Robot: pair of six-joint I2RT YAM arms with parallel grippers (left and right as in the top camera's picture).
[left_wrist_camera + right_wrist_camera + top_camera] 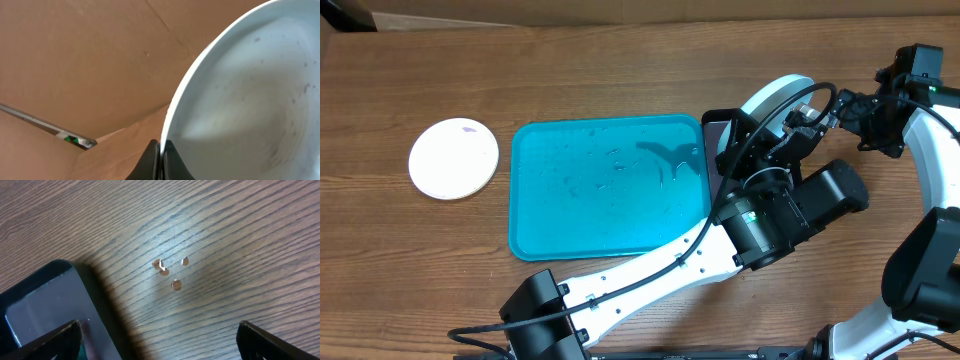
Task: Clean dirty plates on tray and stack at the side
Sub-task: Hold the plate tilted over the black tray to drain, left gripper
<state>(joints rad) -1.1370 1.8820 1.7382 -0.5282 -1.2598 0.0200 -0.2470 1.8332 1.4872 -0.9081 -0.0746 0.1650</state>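
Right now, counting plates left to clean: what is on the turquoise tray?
No plates show on the turquoise tray, only faint streaks and specks. The left arm covers its lower right corner, so that bit cannot be checked.

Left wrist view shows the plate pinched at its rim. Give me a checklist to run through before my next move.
1. Grip: left gripper pinched shut on the rim of the pale plate: ok.
2. Held plate clean: dark specks on its face: not ok.
3. Helper arm: right gripper has its jaws wide with nothing between them: ok.
4. Tray cleared: turquoise tray holds no plates, only wet smears: ok.
5. Stack spot: white plate lies flat on the table, left of the tray: ok.
6. Stacked plate clean: a small mark shows near its rim: cannot tell.
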